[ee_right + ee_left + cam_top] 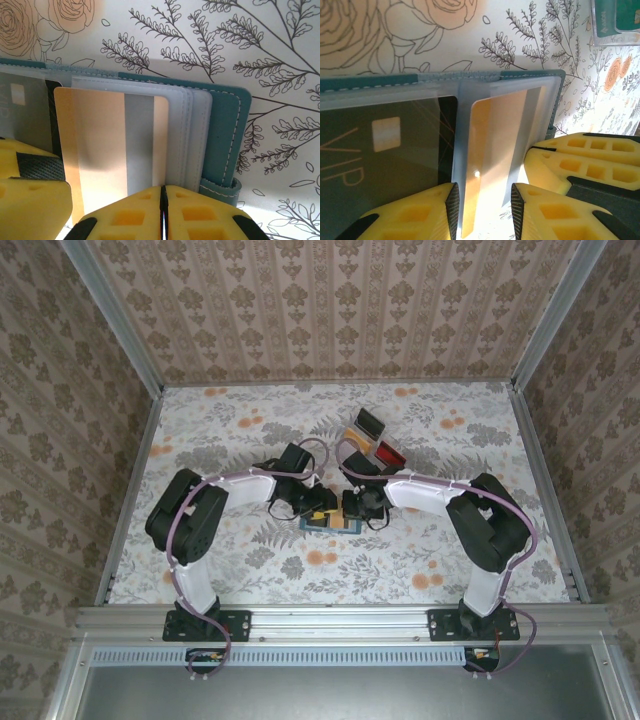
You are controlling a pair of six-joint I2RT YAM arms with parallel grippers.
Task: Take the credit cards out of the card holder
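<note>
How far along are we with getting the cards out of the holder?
Done: the card holder lies open on the table. In hand: the gold card sits partly out of its sleeve, with the right gripper shut at its right-hand side and the left gripper open astride it. Left: pulling that card free, then the black VIP card, which is mostly sleeved.

Table (240, 430): floral-print top, orange blooms and grey foliage. Card holder (223, 140): teal, lying open and flat around the centre. Compartment tray (372, 443): clear, toward the far edge, right of centre, apart from the holder.
</note>
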